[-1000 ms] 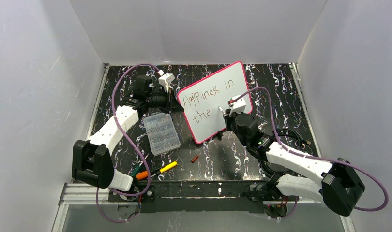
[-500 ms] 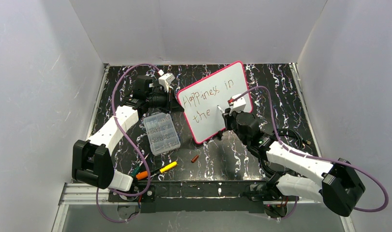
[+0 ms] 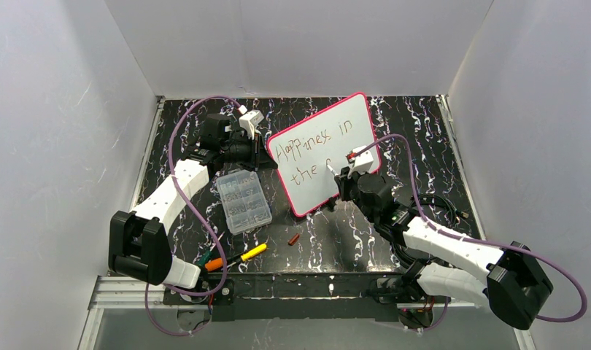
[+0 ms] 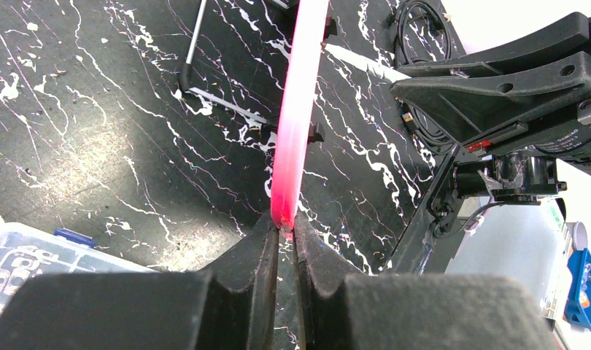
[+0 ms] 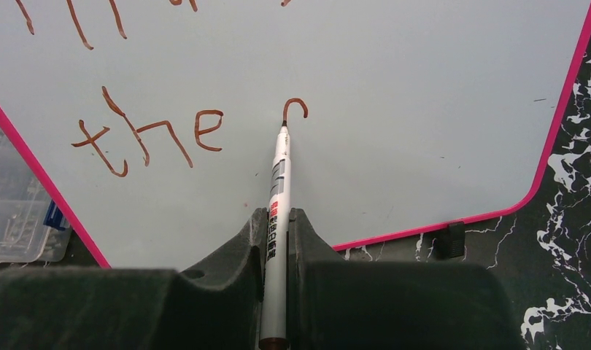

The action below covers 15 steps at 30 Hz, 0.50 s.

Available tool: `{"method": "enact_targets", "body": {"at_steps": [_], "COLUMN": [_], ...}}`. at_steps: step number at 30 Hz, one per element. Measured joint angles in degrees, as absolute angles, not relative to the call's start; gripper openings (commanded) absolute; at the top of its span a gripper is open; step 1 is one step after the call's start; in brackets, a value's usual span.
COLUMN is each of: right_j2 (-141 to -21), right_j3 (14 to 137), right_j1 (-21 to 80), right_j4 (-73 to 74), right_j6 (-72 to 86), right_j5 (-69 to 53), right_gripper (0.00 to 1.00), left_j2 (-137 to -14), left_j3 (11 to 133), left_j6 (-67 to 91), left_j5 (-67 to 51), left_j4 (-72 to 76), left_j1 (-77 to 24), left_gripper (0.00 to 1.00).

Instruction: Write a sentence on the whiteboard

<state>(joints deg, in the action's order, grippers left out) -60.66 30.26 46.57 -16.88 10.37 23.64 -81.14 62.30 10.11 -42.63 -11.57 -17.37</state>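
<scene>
Whiteboard clamped in left end effector; right end effector grips marker.

**A:** Setting?

**B:** Robotics lab, enclosed test cell. White panel walls box in a black marbled tabletop on three sides.

**A:** Basis?

**B:** Two white-and-black robot arms, the left arm and the right arm, are mounted by an aluminium rail at the near edge. Purple cables loop off the wrists. A clear organizer box of small parts sits on the bench.
</scene>
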Motion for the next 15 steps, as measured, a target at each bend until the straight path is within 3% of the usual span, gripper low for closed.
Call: {"method": "enact_targets", "body": {"at_steps": [15], "right_j2": [-61.3], "right_j3": [31.0], "right_j1": [46.8], "right_j4": [-16.7], "right_j6": [9.9], "right_j5": [25.2], "right_gripper": [0.01], "left_j2": [-81.1], "left_j3": [62.3], "left_j6": [10.1], "left_j5": [-42.5], "left_j4": [-11.5], "left_j1": [-17.4], "left_gripper": [0.0]}}
